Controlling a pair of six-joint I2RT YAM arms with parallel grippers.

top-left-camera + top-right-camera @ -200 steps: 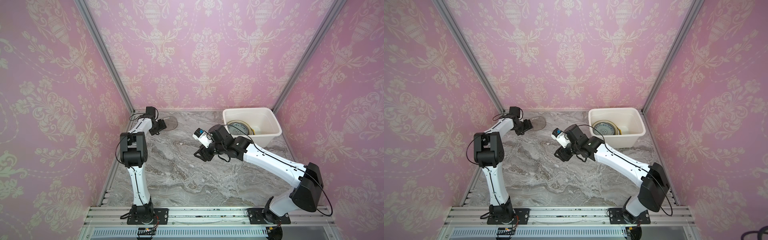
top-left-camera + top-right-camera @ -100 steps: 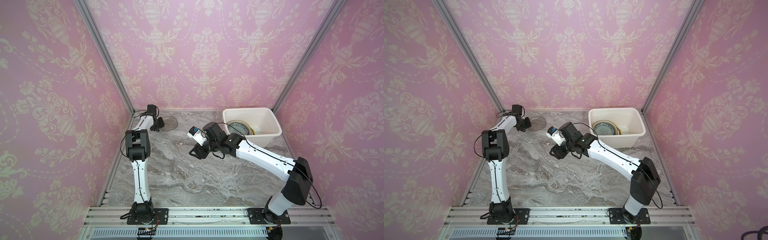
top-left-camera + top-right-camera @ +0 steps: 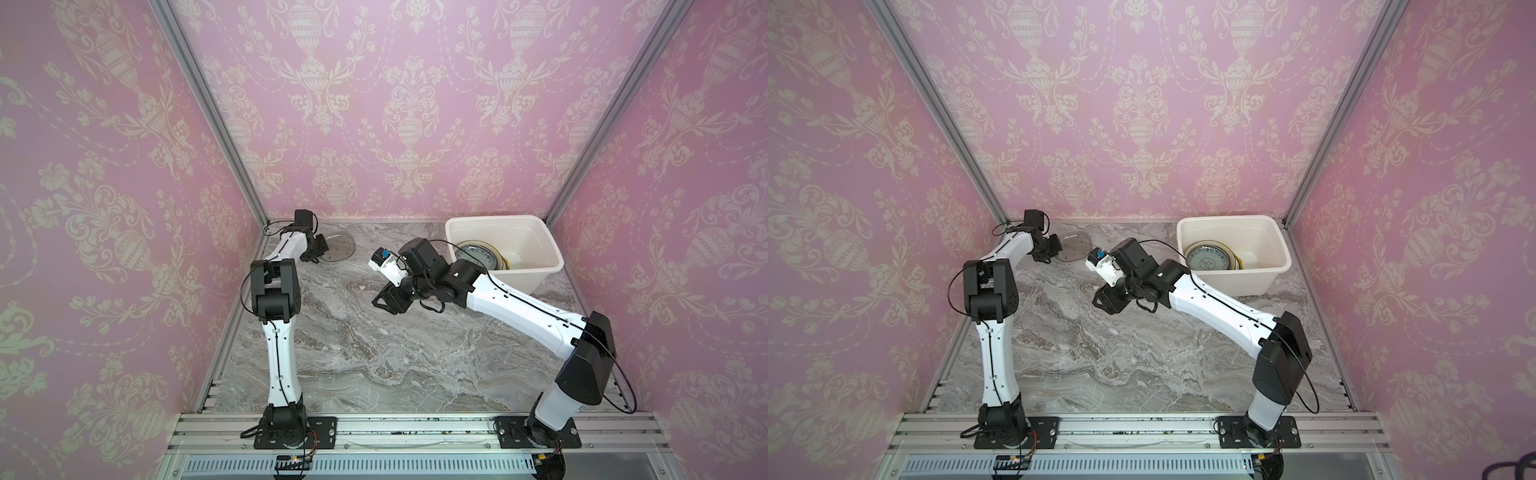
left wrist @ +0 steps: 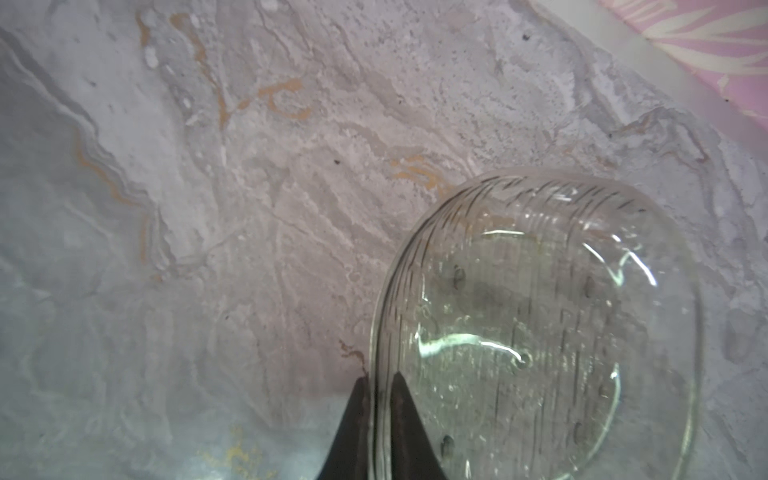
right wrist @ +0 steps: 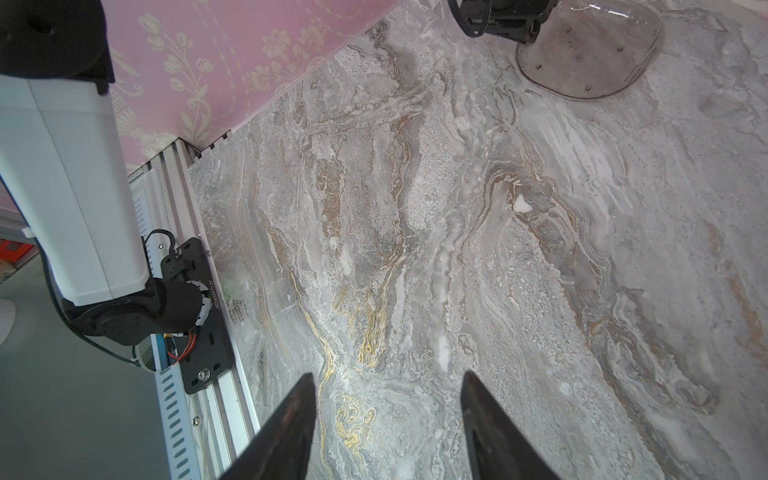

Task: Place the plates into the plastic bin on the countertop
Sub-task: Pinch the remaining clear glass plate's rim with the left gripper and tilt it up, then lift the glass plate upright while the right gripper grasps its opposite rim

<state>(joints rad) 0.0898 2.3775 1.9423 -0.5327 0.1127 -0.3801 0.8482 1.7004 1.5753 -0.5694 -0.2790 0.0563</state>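
The glass plate (image 3: 340,248) lies flat on the countertop (image 3: 374,357) in its far left corner, near the back wall (image 3: 407,124). The left gripper (image 4: 380,380) is clamped on its rim, with 1 finger (image 4: 357,415) on each side of the edge, as the left wrist view shows. The bin (image 3: 1237,282) stands at the far right, well apart from it, with a blue-patterned plate (image 3: 1208,261) lying inside. The right gripper (image 5: 388,378) hangs over the middle of the countertop, between glass plate and bin, jaws apart and empty.
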